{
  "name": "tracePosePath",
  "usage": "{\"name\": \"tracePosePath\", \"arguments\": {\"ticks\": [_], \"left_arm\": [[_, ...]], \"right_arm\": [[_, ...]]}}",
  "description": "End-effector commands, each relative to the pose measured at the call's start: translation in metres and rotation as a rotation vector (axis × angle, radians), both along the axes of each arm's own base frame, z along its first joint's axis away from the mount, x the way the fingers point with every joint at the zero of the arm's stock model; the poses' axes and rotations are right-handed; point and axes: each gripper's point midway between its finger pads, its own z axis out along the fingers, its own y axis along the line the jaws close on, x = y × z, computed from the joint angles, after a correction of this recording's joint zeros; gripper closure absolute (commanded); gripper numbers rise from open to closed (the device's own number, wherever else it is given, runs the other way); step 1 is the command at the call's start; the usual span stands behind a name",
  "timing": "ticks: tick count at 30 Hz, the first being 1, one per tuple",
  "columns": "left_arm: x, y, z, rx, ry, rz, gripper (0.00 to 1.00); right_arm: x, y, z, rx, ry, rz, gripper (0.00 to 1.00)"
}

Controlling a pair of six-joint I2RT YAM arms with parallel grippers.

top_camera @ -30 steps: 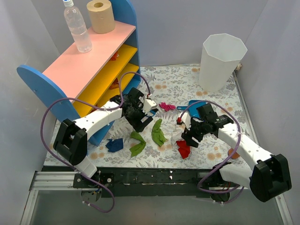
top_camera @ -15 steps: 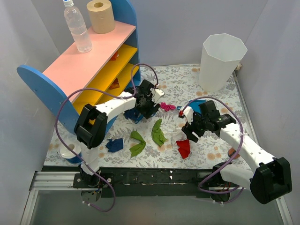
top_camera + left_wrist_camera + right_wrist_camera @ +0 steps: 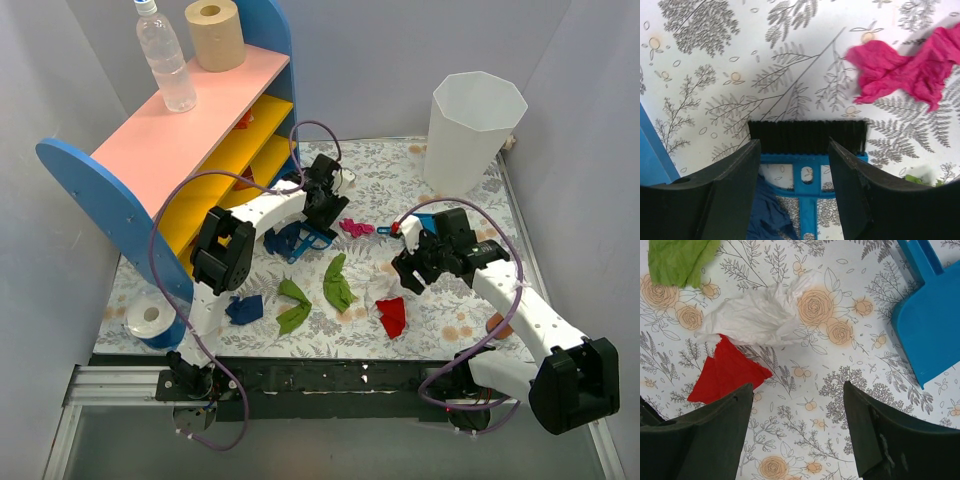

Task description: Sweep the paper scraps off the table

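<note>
Paper scraps lie on the table (image 3: 400,180): magenta (image 3: 355,227), two green (image 3: 338,282) (image 3: 293,305), navy (image 3: 243,308) (image 3: 283,238), red (image 3: 392,315) and white (image 3: 383,288). My left gripper (image 3: 327,200) is open just above the small blue hand brush (image 3: 312,238). In the left wrist view the gripper (image 3: 794,150) straddles the brush (image 3: 807,137) without touching it, with the magenta scrap (image 3: 905,70) ahead to the right and a navy scrap (image 3: 765,215) below. My right gripper (image 3: 418,256) (image 3: 799,390) is open and empty over bare cloth, near the white scrap (image 3: 760,315), the red scrap (image 3: 725,375) and the blue dustpan (image 3: 930,325).
The pink-and-yellow shelf (image 3: 190,130) stands at the back left with a bottle (image 3: 165,60) and a paper roll (image 3: 213,32) on top. A white bin (image 3: 470,125) stands at the back right. A tape roll (image 3: 148,318) sits at the front left. The dustpan (image 3: 428,220) lies behind my right gripper.
My left gripper has moved toward the back right, and the brush now shows on the table below it. My right gripper has moved back and right, away from the red scrap.
</note>
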Motion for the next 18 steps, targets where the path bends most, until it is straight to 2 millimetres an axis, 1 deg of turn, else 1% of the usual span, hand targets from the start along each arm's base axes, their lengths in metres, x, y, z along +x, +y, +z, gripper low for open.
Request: {"name": "tracePosePath", "arguments": {"ticks": [1,4,7,8,14,17,18], "left_arm": [[0.015,0.010,0.007,-0.037,0.019,0.075,0.47],[0.016,0.015,-0.005,-0.040,0.078,0.099,0.50],[0.017,0.022,-0.010,-0.035,0.090,0.116,0.50],[0.013,0.018,-0.014,-0.051,0.112,0.100,0.51],[0.015,0.019,-0.026,-0.044,0.132,0.099,0.53],[0.014,0.018,-0.031,-0.046,0.145,0.093,0.57],[0.012,0.017,-0.032,-0.050,0.155,0.088,0.62]], "right_arm": [[0.013,-0.001,0.020,0.061,-0.047,-0.056,0.20],[0.014,-0.006,0.019,0.073,-0.041,-0.085,0.20],[0.016,-0.009,0.020,0.082,-0.046,-0.107,0.20],[0.016,-0.011,0.019,0.082,-0.044,-0.113,0.20],[0.019,-0.011,0.020,0.097,-0.037,-0.128,0.20],[0.019,-0.012,0.019,0.097,-0.034,-0.130,0.20],[0.020,-0.012,0.019,0.098,-0.037,-0.130,0.20]]}}
